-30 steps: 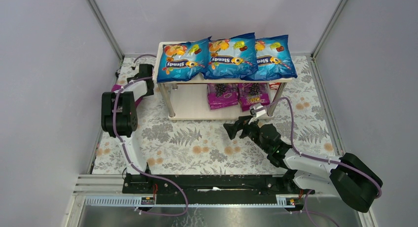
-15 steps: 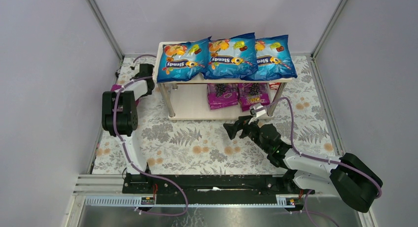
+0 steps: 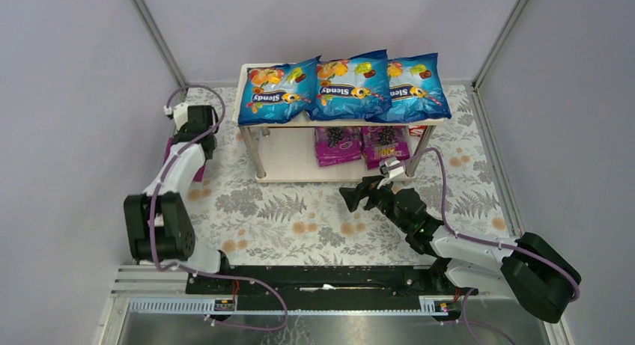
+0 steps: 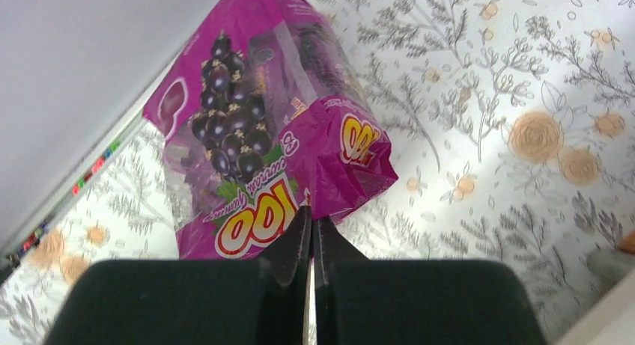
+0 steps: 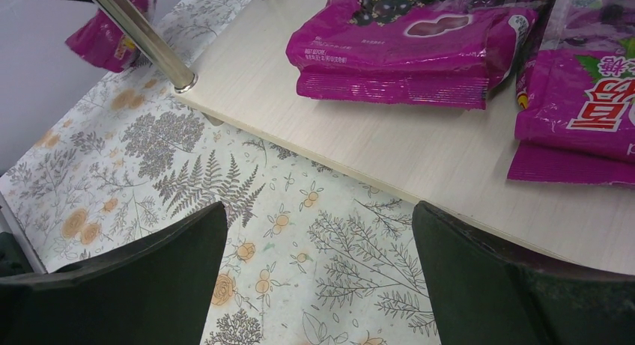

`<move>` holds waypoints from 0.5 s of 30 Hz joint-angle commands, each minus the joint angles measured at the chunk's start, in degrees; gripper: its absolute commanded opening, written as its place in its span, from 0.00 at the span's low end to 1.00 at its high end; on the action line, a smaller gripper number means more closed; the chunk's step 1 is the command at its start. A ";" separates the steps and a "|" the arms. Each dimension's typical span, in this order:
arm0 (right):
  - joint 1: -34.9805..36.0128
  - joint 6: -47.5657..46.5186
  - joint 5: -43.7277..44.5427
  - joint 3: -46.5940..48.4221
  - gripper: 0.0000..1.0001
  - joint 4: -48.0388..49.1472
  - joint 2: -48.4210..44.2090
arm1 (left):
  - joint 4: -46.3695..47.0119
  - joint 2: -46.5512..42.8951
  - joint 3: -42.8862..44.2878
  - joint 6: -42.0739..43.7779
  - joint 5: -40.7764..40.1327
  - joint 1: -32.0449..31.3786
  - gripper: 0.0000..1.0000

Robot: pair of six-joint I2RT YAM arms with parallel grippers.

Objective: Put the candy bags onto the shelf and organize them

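Your left tool (image 4: 311, 234) is pressed together, pinching the bottom edge of one magenta bag (image 4: 254, 128) near the left wall, off the shelf (image 3: 296, 164). Your right tool (image 5: 318, 214) is spread above the desk (image 5: 284, 285), just before the lower board. Three blue bags (image 3: 352, 87) lie on top, two magenta bags (image 5: 397, 57) below

The three blue candy bags (image 3: 352, 85) lying along the shelf's (image 3: 242, 98) top board are each showing the brand "Slendy". The magenta bag (image 4: 254, 135) at the mat's (image 4: 487, 98) left edge is displaying a yellow "100" twice; its smaller print is coming out too blurred to read.
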 commanded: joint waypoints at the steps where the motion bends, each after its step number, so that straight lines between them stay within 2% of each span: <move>1: -0.33 -0.53 1.15 1.11 1.00 2.75 0.31 | -2.31 -11.55 -7.72 -5.20 4.27 0.70 0.00; 4: -0.29 -0.44 1.29 1.51 1.00 2.72 1.07 | -4.40 -18.96 -12.15 -7.24 7.72 0.59 0.00; 9: -0.27 -0.36 0.80 2.70 1.00 1.88 2.81 | -6.40 -30.77 -18.16 -11.34 19.02 -0.46 0.00; 13: -0.32 -0.37 0.97 4.55 1.00 0.12 4.60 | -9.60 -36.67 -20.08 -10.31 23.67 -2.82 0.00; 15: -0.30 -0.21 0.91 4.54 1.00 0.71 5.23 | -10.90 -39.08 -20.53 -10.70 24.07 -7.49 0.00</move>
